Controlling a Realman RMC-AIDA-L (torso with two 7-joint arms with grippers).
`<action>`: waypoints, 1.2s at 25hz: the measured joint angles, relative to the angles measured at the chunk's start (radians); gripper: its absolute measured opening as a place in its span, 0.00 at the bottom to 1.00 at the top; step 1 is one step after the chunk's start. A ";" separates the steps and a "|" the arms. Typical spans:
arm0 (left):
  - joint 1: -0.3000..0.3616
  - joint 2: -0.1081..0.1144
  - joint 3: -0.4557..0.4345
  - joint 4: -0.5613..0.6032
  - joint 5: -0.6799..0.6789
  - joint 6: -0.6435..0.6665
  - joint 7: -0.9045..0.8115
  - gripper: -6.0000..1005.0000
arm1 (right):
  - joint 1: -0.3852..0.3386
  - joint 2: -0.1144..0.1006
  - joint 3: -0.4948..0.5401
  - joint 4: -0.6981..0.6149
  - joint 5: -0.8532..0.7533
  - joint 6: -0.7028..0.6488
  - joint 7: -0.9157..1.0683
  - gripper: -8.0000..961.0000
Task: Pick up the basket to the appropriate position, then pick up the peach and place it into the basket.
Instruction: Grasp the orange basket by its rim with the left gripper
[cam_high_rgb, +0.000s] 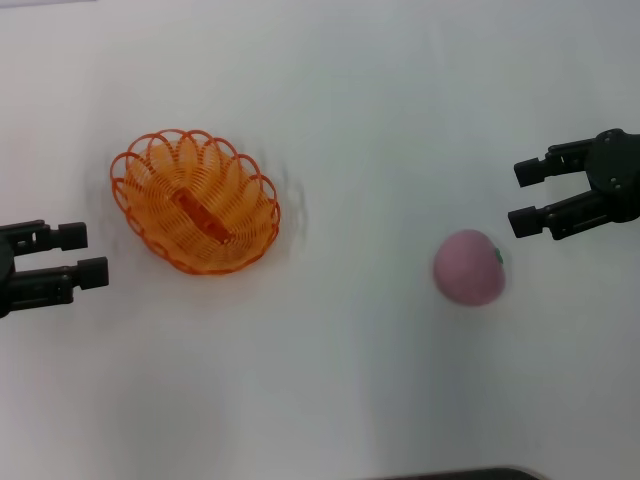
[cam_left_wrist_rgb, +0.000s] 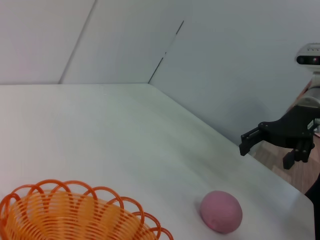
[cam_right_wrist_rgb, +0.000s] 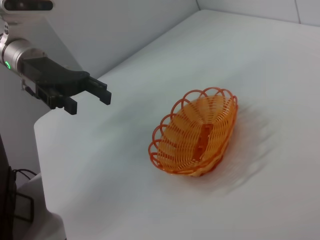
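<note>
Head view: small oval orange wire-loop basket (cam_high_rgb: 195, 201) on white table (cam_high_rgb: 340, 380); round pink peach (cam_high_rgb: 469, 267) well right of basket. Left gripper (cam_high_rgb: 84, 252) just left of basket, jaws apart, empty; prob. lined up for rim.

L wrist view: right gripper (cam_left_wrist_rgb: 266, 142) beyond peach, released, likely waiting.

R wrist view: basket upright, ungrasped.

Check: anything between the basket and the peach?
No. In the head view, only bare table separates the basket from the peach.

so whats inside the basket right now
No fruit. Inside the orange wire basket only a darker orange strip lies along its bottom. The peach sits apart on the white table. The picture's bottom edge cuts off the basket's floor in the left wrist view.
</note>
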 joint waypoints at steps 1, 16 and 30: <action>0.000 0.000 0.000 0.000 0.000 0.000 0.000 0.75 | 0.000 0.000 0.000 0.000 0.000 0.000 0.000 0.98; 0.000 -0.001 0.004 0.000 0.000 -0.011 0.000 0.74 | 0.020 0.003 -0.010 0.001 -0.041 0.004 0.014 0.98; -0.064 -0.003 -0.008 -0.002 -0.034 -0.065 -0.143 0.74 | 0.025 0.008 -0.009 -0.003 -0.048 0.005 0.017 0.98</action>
